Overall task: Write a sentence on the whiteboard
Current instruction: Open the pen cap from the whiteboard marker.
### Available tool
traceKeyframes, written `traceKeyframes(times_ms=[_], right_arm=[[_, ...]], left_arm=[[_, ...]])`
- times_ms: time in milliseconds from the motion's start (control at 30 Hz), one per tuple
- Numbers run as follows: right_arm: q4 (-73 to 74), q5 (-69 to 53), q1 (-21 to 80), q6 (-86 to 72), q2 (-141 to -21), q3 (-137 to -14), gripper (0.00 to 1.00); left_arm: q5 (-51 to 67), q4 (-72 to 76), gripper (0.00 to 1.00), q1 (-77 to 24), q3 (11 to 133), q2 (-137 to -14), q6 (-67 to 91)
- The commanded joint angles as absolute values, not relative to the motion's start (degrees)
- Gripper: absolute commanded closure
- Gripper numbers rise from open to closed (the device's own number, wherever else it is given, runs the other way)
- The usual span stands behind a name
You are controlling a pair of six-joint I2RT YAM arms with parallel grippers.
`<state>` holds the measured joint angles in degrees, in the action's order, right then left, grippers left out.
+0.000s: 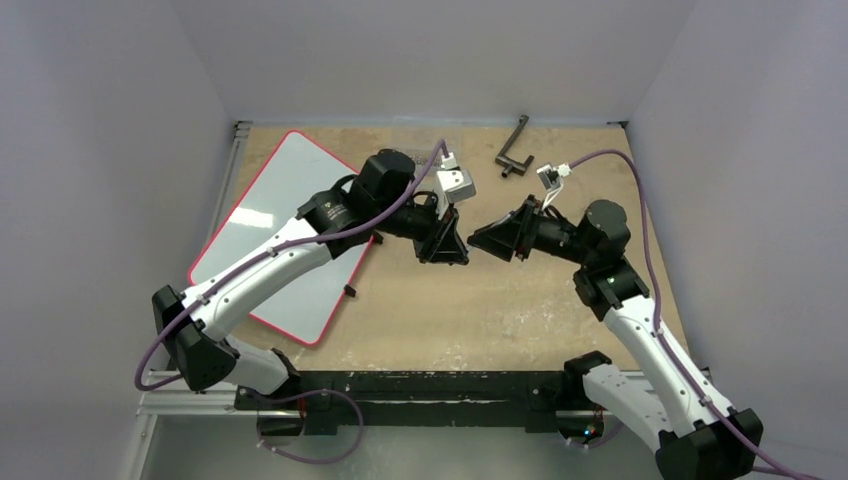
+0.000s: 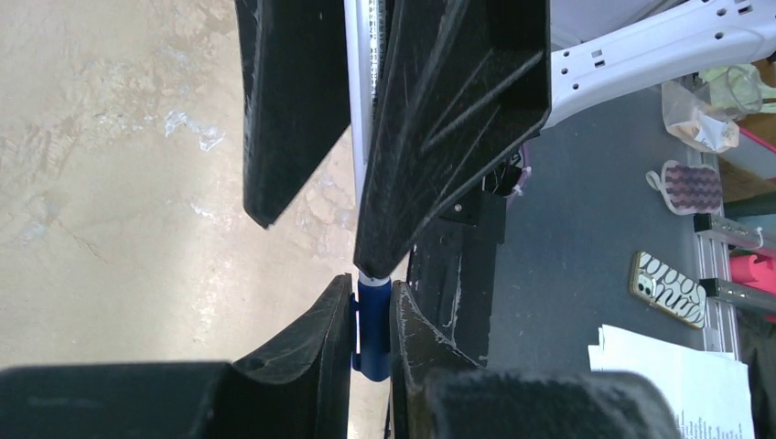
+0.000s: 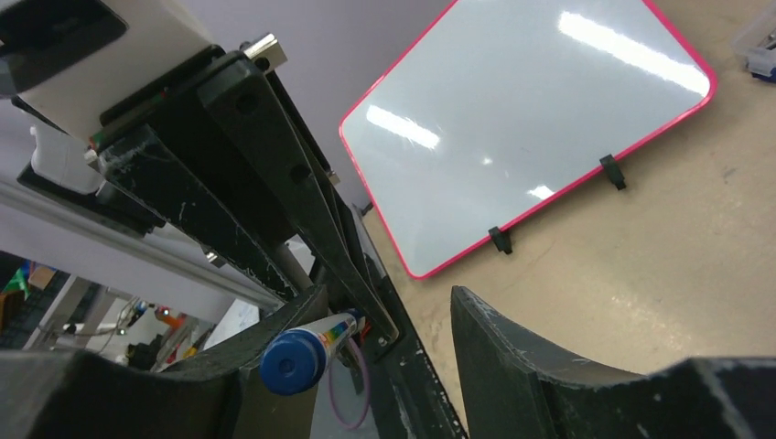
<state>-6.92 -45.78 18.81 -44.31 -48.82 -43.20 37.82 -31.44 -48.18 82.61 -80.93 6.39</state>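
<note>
Currently my left hand [image 2: 368,298] is nearly closed on a marker [image 2: 361,101]. From its wrist camera I see the blue cap pinched between the two black fingers, with the white barrel sticking out past the fingertips. My right hand [image 3: 389,294] faces it tip to tip. Its fingers [image 2: 311,357] stand either side of that barrel without gripping it. In the right wrist view the jaws are partly open: the marker's round blue end sits just beside one finger, and there is a plain gap to the other. I cannot tell whether the marker actually touches that nearer finger.

From above, both hands meet over the middle of the tabletop [image 1: 480,310], each arm bent inward at the elbow. The marker itself is hidden there between the two black hands.

Further out, the whiteboard [image 1: 265,210] lies flat on the left far part of the tabletop, turned at an angle, its thin red rim mostly clear. My left arm crosses over its middle. The part of its face I can see is white, with bright streaks of reflected light. Small black clips [image 3: 500,240] sit on its edge toward the centre of the tabletop. It is well apart from the marker's tip end, which is buried in my left hand.

Near the far edge, toward the right, a dark L-shaped tool [image 1: 514,148] rests on the tabletop
</note>
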Motion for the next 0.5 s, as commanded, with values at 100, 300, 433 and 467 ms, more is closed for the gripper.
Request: traceKeyframes(times_ms=[100,300,433,467], right_arm=[[-4.36,-51.45,18.80,-41.75,-49.47,-45.03,0.57],[-5.49,-51.60,18.80,-42.20,-50.31,-44.61,0.65],[-6.07,-52.24,18.76,-42.54,-51.10,-44.80,0.66],[-6.00,-52.31,18.80,-42.54,-51.17,-44.93,0.67]], left_arm=[[38.74,-35.66,1.00,-48.56,90.00,-82.59,-1.14],[39.07,-38.12,1.00,-48.74,90.36,-83.41,-3.47],[39.17,-38.80,1.00,-49.11,90.45,-83.61,-4.83],[39.09,-39.04,1.00,-49.13,90.58,-83.75,-5.23]])
